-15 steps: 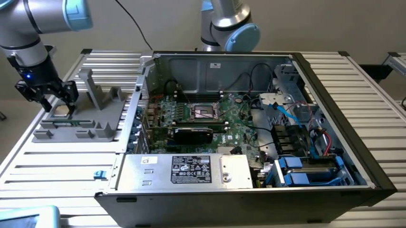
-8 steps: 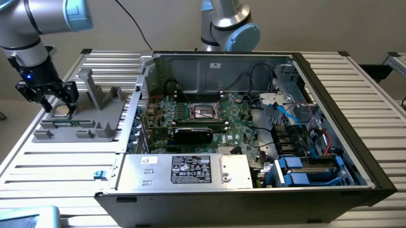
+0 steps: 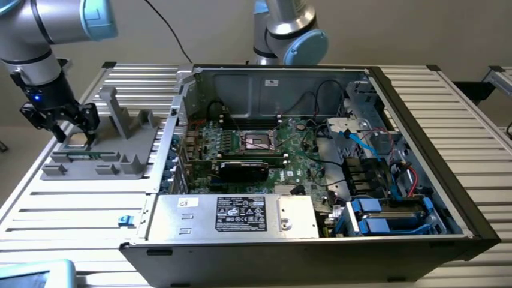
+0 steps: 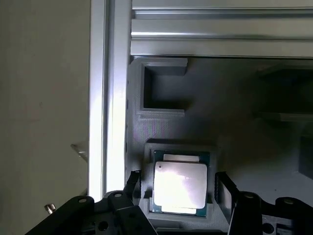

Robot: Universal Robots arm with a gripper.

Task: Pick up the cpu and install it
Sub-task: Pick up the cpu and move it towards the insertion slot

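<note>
Two dark fingers [image 4: 223, 192] of your black claw [image 4: 177, 182] are standing wide apart, gripping nothing. Lying between them is the cpu [image 4: 180, 185], a small flat square chip with a shiny silver-grey metal top and a thin darker rim. It is sitting flat in a shallow square recess of the grey plastic holder [image 4: 161, 127], directly under the claw. A narrow gap is showing between each finger and the chip's nearest edge.

In the exterior view you are seeing the claw [image 3: 71, 129] hanging low over that grey holder [image 3: 120, 157], fingers pointing down, above the slatted aluminium desk [image 3: 72, 207]. Beside the claw, toward the exterior view's right, the open black computer case [image 3: 320, 252] is lying on the same desk. Inside it, well apart from the claw, the green motherboard [image 3: 300, 159] is carrying the dark square socket with a metal frame [image 3: 260, 141]. A black rectangular card [image 3: 244, 170] is sitting just beside that socket. A second grey-and-blue robot arm [image 3: 292, 33] is standing behind the case.
</note>
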